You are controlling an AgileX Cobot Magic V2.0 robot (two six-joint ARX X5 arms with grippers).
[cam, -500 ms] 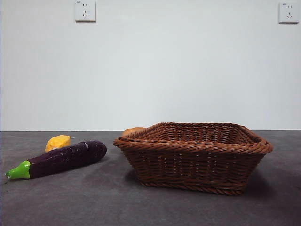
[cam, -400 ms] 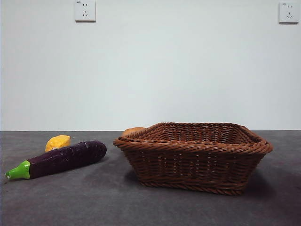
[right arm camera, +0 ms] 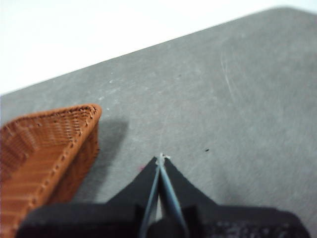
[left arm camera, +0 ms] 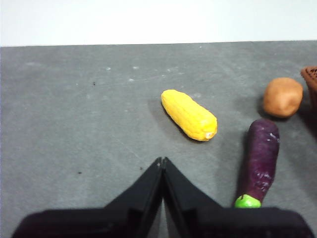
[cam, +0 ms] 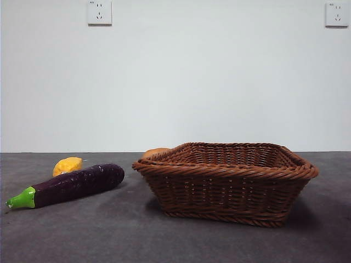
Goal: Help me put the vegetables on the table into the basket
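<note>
Nothing has shifted over the last half second: the eggplant (cam: 74, 184), the yellow corn (cam: 67, 165) behind it and the potato (cam: 155, 152) peeking past the basket (cam: 225, 183) rim all lie where they did on the table (cam: 109, 230), so the task has yet to begin. The left gripper (left arm camera: 162, 161) hangs above the table near the corn with its fingers pressed together, and the right gripper (right arm camera: 161, 158) hangs beside the basket's corner, fingers likewise together. The basket looks empty, though its floor is hidden from the low front view.
</note>
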